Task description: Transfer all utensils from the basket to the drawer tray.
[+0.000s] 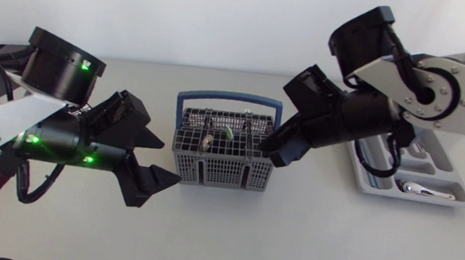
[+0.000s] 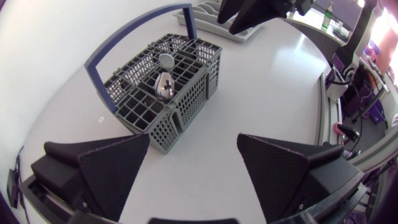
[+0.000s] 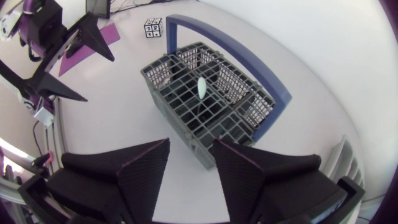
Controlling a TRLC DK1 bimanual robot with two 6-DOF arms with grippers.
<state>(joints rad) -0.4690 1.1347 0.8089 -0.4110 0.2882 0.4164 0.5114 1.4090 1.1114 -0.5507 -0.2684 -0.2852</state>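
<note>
Judging the risk first, I worry most about my right gripper [image 1: 275, 154]. It hangs with its fingers parted and nothing between them, just at the right edge of the basket [image 1: 211, 173]. The grid cells are narrow and the wedge fingers broad, so a descent slightly off line could catch the rim or the blue handle [image 1: 223, 99] and drag or tip the light basket instead of closing on a utensil. A thin, shiny stem could also slip from a loose pinch on the way to the drawer tray [image 1: 454, 202], which lies well to the right. My left gripper [image 1: 169, 160] is spread wide and empty just left of the basket, near enough to bump it if that arm comes in carelessly. The basket stands upright at the middle of the table, with grey lattice walls and several compartments. A polished spoon [image 2: 163, 84] stands bowl-up in a middle compartment, with a pale-tipped utensil [image 3: 202, 87] close by. There may be more handles among them, but I cannot count them. One metal utensil [image 1: 421, 190] already lies at the tray's near end.
</note>
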